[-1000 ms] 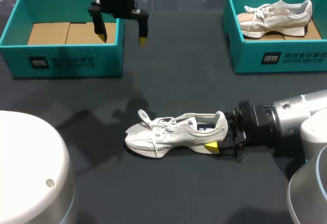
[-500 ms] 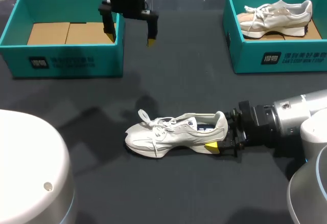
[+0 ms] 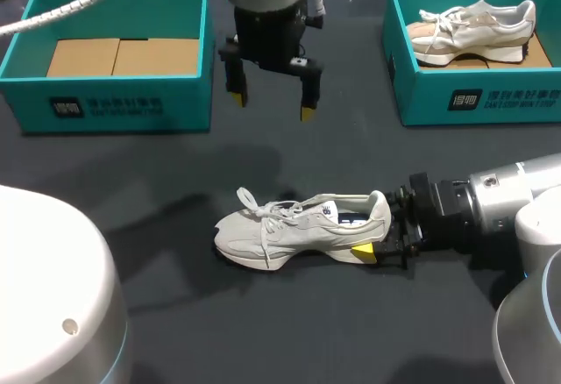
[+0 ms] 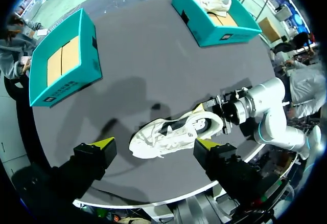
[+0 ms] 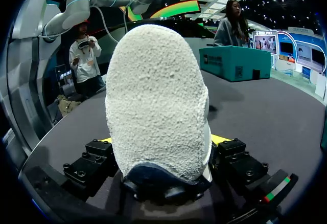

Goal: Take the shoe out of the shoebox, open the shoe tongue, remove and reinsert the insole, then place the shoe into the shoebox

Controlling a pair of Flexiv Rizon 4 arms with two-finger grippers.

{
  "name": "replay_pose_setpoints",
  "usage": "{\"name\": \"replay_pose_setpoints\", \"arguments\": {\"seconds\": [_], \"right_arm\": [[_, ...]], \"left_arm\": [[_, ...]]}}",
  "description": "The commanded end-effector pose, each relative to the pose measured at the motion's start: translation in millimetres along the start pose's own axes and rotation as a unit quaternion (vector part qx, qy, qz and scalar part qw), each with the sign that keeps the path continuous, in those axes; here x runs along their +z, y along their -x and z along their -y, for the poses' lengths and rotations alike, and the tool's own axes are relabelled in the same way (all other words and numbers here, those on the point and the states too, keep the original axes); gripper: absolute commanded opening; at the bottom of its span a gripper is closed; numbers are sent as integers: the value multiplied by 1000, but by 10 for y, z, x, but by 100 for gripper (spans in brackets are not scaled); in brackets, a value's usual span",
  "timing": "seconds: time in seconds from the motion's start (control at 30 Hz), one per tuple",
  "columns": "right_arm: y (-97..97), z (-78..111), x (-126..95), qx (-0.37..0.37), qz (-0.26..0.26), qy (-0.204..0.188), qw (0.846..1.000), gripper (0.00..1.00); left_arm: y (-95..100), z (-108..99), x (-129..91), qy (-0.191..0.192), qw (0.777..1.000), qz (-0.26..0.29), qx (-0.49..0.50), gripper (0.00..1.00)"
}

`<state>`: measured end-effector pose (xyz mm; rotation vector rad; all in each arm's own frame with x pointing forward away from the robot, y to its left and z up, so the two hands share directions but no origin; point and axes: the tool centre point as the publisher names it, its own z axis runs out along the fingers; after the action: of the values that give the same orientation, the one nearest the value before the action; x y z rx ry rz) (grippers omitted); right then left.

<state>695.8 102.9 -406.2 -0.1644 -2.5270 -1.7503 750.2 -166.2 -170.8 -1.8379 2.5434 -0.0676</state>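
**Left shoebox** (image 3: 114, 108): teal with a cardboard floor, just beside the left gripper (image 3: 272, 105) on its outer side.

**Left gripper:** it hangs above the dark table (image 3: 158, 182), fingers spread wide and holding nothing.

**Shoe** (image 3: 294, 226): white, resting on its sole below and ahead of the left gripper, well apart from it. In the left wrist view the shoe (image 4: 171, 134) shows between the two yellow tips, far beneath them.

**Right gripper** (image 3: 379, 233): it lies level with the table and is clamped on the shoe at the heel, one finger on each side. In its wrist view the heel blocks most of what lies ahead.

**Right shoebox** (image 3: 491, 99): teal, well beyond the right gripper, with a second shoe (image 3: 473, 24) inside.
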Motion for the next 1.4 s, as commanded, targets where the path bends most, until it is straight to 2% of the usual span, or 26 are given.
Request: {"name": "replay_pose_setpoints", "arguments": {"seconds": [0.03,0.33,0.57,0.73,1.03,1.3,1.4], "right_arm": [[13,4,22,1,1,-3,1000,0],[13,4,22,1,1,-3,1000,0],[13,4,22,1,1,-3,1000,0],[13,4,22,1,1,-3,1000,0],[13,4,22,1,1,-3,1000,0],[13,4,22,1,1,-3,1000,0],[13,4,22,1,1,-3,1000,0]], "left_arm": [[-61,56,10,4,1000,7,-1,100],[-71,51,41,9,1000,0,7,100],[-458,-60,307,32,999,7,40,100],[-661,-92,418,55,997,20,57,100],[-661,-92,418,55,997,20,57,100],[-778,-154,786,103,994,28,33,100],[-748,-147,800,91,995,45,22,100]]}}
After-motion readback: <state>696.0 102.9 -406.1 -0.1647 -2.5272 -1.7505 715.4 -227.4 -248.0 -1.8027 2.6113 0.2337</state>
